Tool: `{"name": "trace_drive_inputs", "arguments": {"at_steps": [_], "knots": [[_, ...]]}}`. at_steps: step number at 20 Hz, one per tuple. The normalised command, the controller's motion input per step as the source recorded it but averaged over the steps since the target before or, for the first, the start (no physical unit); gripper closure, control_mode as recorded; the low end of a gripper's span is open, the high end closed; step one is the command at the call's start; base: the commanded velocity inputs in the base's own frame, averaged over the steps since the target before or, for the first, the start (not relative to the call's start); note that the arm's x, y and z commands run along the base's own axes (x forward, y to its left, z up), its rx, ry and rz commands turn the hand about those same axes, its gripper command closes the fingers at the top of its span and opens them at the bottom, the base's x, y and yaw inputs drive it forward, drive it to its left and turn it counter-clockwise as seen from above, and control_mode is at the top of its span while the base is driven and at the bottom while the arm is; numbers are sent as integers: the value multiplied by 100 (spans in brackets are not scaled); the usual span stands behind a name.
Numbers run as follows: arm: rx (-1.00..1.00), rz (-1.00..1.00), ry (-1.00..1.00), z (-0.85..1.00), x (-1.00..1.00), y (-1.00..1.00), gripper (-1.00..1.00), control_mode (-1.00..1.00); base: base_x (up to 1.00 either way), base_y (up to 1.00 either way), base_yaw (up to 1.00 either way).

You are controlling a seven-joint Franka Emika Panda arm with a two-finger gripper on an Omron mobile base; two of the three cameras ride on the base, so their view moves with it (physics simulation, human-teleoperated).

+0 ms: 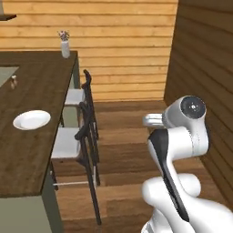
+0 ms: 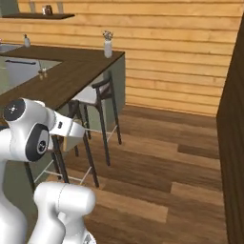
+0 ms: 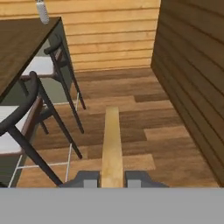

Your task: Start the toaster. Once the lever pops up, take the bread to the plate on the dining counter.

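My gripper is shut on the bread, a tan slice seen edge-on that sticks out between the two fingers over the wood floor. The dark brown dining counter runs along the left, with sage-green side panels. On it lies the white plate, well to the left of my arm and hand. The toaster and its lever are out of view.
Two dark-framed chairs with white seats stand along the counter's side between me and the plate. A white vase stands at the counter's far end, small shakers further in. A dark plank wall closes the right side.
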Motion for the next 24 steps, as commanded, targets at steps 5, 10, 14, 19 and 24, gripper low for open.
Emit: {"name": "trace_drive_inputs", "arguments": {"at_steps": [5,10,14,19,24], "knots": [[0,0,0,0,0,0,100,100,36,-65,58],[0,0,0,0,0,0,100,100,40,-63,58],[0,0,0,0,0,0,100,100,39,-64,58],[0,0,0,0,0,0,100,100,42,-66,56],[0,0,0,0,0,0,100,100,36,-67,56]]}}
